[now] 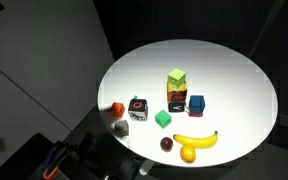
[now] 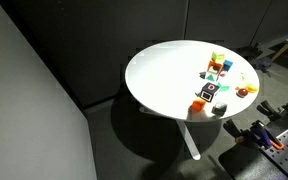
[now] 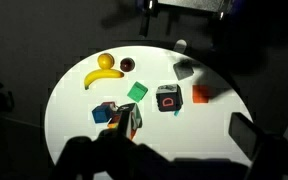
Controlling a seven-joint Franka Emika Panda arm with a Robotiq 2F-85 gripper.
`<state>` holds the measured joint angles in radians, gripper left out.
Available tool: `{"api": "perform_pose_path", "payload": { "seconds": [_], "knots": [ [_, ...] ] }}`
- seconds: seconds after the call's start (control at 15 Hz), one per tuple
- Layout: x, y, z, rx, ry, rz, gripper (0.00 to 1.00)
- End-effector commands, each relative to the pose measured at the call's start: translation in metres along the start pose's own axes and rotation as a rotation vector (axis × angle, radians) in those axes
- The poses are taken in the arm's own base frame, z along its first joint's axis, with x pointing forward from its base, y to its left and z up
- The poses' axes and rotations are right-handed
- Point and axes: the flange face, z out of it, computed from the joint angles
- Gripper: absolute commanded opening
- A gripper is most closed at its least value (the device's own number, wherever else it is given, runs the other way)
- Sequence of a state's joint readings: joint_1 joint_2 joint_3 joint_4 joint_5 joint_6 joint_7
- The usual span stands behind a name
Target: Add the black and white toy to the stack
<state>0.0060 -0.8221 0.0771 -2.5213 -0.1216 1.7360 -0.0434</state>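
Wrist view sets the black and white toy [image 3: 168,97] near the stack [image 3: 127,120], on its right, beyond the shadowed tool [image 3: 184,160], which is wide open.

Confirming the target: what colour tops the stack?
Yellow-green cube, clearest in an exterior view.

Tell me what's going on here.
A robot arm is meant to add the black and white toy to the stack, but nothing is being handled yet. The toy sits by itself on the round table, apart from the stack, with a green block nearby. The wrist view looks down on it all from above. The gripper is only a dark blur there, but it is wide open.
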Motion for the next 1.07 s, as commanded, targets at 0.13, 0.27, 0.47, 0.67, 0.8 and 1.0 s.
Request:
{"api": "perform_pose_path", "payload": {
  "seconds": [0.13, 0.27, 0.47, 0.67, 0.8, 1.0],
  "knots": [
    [0.000, 0.000, -0.001, 0.000, -0.001, 0.000, 1.00],
    [0.000, 0.000, -0.001, 0.000, -0.001, 0.000, 1.00],
    [0.006, 0.000, 0.000, 0.006, 0.002, 0.004, 1.00],
    [0.014, -0.001, 0.002, 0.014, 0.003, 0.000, 1.00],
    [0.021, -0.002, 0.002, 0.021, 0.007, -0.005, 1.00],
    [0.032, -0.004, 0.005, 0.034, 0.025, -0.022, 1.00]
  ]
}}
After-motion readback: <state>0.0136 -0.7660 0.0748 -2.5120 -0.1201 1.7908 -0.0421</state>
